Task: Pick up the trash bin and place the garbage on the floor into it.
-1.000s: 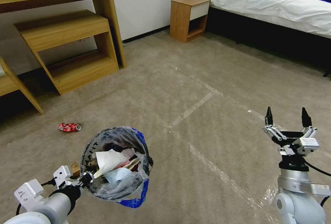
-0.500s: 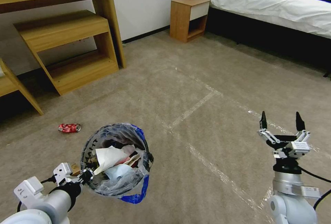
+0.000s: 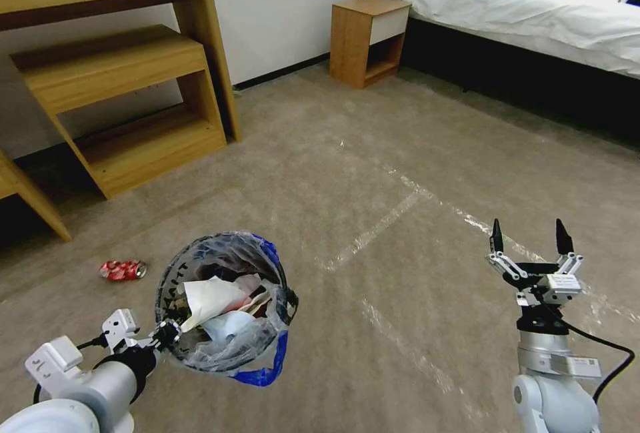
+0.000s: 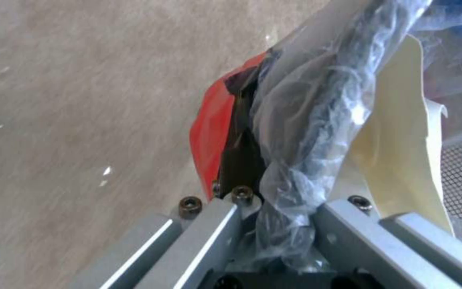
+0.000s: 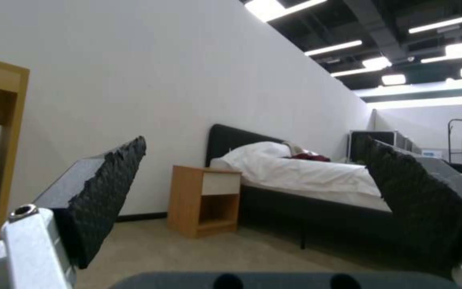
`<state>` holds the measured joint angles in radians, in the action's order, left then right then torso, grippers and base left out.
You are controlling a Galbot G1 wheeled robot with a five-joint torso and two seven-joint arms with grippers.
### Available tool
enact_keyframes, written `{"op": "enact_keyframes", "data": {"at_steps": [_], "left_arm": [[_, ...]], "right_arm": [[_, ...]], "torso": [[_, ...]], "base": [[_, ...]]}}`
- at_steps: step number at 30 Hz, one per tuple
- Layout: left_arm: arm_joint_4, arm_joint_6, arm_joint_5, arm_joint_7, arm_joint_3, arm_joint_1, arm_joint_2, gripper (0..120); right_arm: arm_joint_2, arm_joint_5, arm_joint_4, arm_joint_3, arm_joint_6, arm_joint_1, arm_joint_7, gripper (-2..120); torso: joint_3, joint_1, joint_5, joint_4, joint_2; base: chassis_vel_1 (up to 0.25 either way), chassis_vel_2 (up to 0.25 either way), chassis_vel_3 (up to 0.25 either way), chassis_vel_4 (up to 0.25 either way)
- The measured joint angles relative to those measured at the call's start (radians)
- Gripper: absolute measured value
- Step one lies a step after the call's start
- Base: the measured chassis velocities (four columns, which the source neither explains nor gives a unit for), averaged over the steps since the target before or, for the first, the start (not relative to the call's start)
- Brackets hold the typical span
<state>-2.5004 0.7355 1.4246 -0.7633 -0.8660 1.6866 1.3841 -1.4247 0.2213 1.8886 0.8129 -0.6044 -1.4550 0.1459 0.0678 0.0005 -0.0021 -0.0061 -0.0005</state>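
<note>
While the left gripper (image 3: pixel 167 338) clenched the rim of the trash bin (image 3: pixel 223 309), the bin hung above the floor (image 3: pixel 373 153) at the robot's lower left — its jaws pinched shut on the red wall and the crinkly clear bag, as the left wrist view showed (image 4: pixel 252 200). The bin's mouth faced up, and inside lay a crumpled white tissue (image 3: pixel 210 298), a pale blue mask (image 3: pixel 230 326) and other scraps. A blue handle strip (image 3: pixel 263 369) of the bag hung over the near side of the rim. A crushed red can (image 3: pixel 123 269) lay on the carpet just to the left of the bin, apart from it. The right gripper (image 3: pixel 530 243) was held upright over the carpet at the robot's right — jaws spread wide and empty. Shiny tape lines (image 3: pixel 373 229) crossed the floor between the two arms.
</note>
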Motion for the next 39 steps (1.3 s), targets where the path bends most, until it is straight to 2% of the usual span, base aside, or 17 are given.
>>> {"op": "enact_keyframes", "data": {"at_steps": [10,22,39], "left_arm": [[0.001,0.0,-0.001,0.0,-0.001,-0.009,-0.002,0],[0.008,0.0,-0.001,-0.001,-0.005,-0.008,-0.013,0],[0.002,0.0,0.0,-0.001,-0.005,-0.001,-0.019,0]], "right_arm": [[-0.003,-0.022,-0.023,-0.026,-0.008,0.018,-0.002,100],[-0.009,-0.03,-0.033,-0.038,-0.01,0.028,0.003,100],[-0.016,-0.035,-0.033,-0.035,-0.016,0.024,0.019,100]], "torso": [[0.0,0.0,0.0001,0.0,0.0],[0.0,0.0,-0.0002,-0.0001,0.0],[0.0,0.0,-0.0001,-0.0001,0.0]], "base": [[-0.192,0.189,0.187,-0.186],[-0.034,0.04,0.033,-0.042],[-0.128,0.13,0.131,-0.127]]}}
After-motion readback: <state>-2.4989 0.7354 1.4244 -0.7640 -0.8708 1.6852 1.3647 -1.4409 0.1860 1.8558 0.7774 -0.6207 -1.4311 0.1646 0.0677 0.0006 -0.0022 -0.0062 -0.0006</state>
